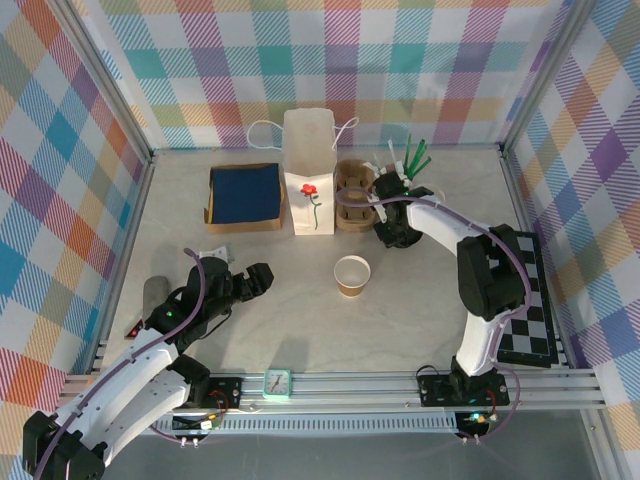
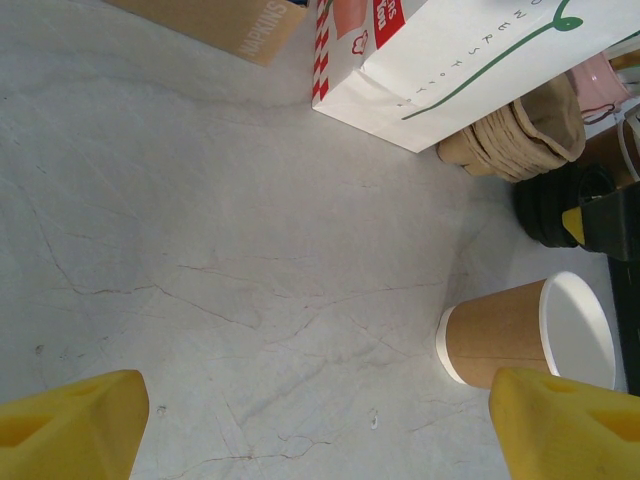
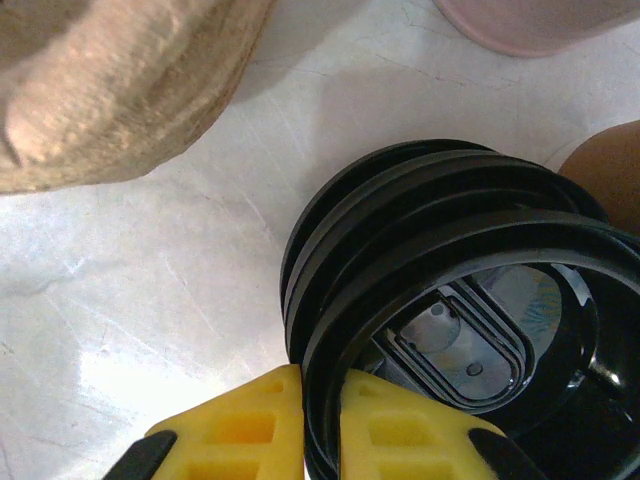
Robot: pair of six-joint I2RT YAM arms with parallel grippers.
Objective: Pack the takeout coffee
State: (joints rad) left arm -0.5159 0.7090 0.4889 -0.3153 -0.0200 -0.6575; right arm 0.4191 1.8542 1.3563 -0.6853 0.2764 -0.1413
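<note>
The takeout coffee, a brown paper cup (image 1: 351, 275) with a white inside and no lid, stands upright mid-table; in the left wrist view this cup (image 2: 500, 345) sits just inside the right finger. My left gripper (image 1: 262, 277) hovers open to the cup's left, with bare table between its fingers (image 2: 320, 420). My right gripper (image 1: 395, 232) is down on a stack of black lids (image 3: 450, 270) behind the cup. Its yellow fingers pinch the top lid's rim, one inside and one outside (image 3: 322, 385).
A white paper bag (image 1: 309, 185) with a red flower stands upright at the back centre. A stack of brown pulp carriers (image 1: 352, 195) sits next to it, a blue napkin box (image 1: 244, 195) to its left. A checkered board (image 1: 530, 300) lies at the right edge.
</note>
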